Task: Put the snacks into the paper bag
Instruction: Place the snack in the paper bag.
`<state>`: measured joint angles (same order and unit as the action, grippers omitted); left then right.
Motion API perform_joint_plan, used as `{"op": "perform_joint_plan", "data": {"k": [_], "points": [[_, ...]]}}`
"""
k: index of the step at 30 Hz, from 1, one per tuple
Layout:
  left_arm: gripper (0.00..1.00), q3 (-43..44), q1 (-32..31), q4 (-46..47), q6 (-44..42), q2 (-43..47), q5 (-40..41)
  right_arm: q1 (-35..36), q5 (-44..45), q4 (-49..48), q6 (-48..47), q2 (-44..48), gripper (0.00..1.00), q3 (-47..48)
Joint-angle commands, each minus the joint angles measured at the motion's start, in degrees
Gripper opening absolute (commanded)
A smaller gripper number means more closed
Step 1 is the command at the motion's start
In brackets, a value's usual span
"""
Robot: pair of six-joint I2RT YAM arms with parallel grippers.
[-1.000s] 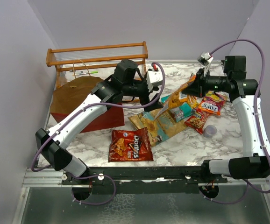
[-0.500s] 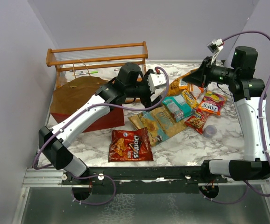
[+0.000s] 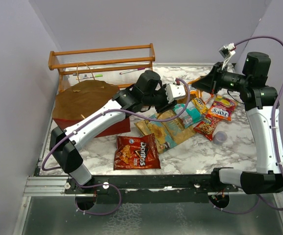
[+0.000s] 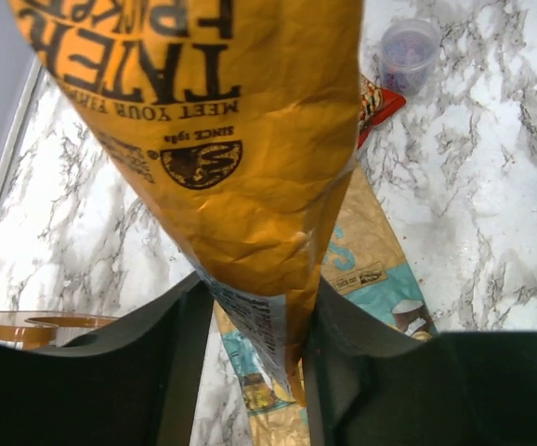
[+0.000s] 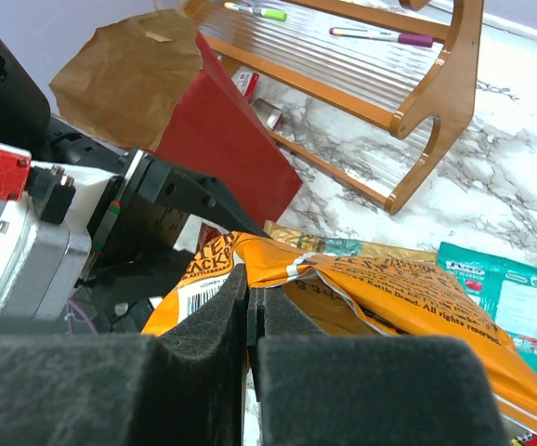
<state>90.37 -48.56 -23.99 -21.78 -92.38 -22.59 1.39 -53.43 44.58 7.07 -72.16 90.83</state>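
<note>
Now my left gripper point(image 4: 257, 295) is clamped on one end of the orange chip bag point(image 4: 222, 139), held off the counter point(image 3: 205, 152). My right gripper point(image 5: 248, 283), pressed almost shut, seems to pinch the other end, likely a handover toward the paper bag point(image 3: 85, 98) at left.

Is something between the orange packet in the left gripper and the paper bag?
Nothing visible on the table. The left gripper pinches the orange packet; only that arm's own links lie toward the paper bag.
</note>
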Motion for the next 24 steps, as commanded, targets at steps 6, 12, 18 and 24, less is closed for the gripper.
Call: {"op": "perform_joint_plan", "data": {"k": [6, 12, 18, 24], "points": [[0.03, 3.3, -0.2, -0.4, -4.4, 1.8, 2.5, -0.2, 1.3, -5.3, 1.3, 3.5, 0.01, -3.3], [0.00, 6.2, -0.1, -6.4, -9.7, 3.7, 2.9, -0.2, 4.5, -4.0, -1.1, 3.9, 0.14, -3.6], [0.00, 12.3, 0.0, -14.6, -17.1, 5.2, 5.9, -0.2, 3.9, -2.6, -3.8, 4.4, 0.54, -3.5], [0.00, 19.0, 0.7, -20.3, -20.8, 6.1, 11.1, -0.6, 4.5, -0.9, -6.0, 6.3, 0.87, -2.0]]}}
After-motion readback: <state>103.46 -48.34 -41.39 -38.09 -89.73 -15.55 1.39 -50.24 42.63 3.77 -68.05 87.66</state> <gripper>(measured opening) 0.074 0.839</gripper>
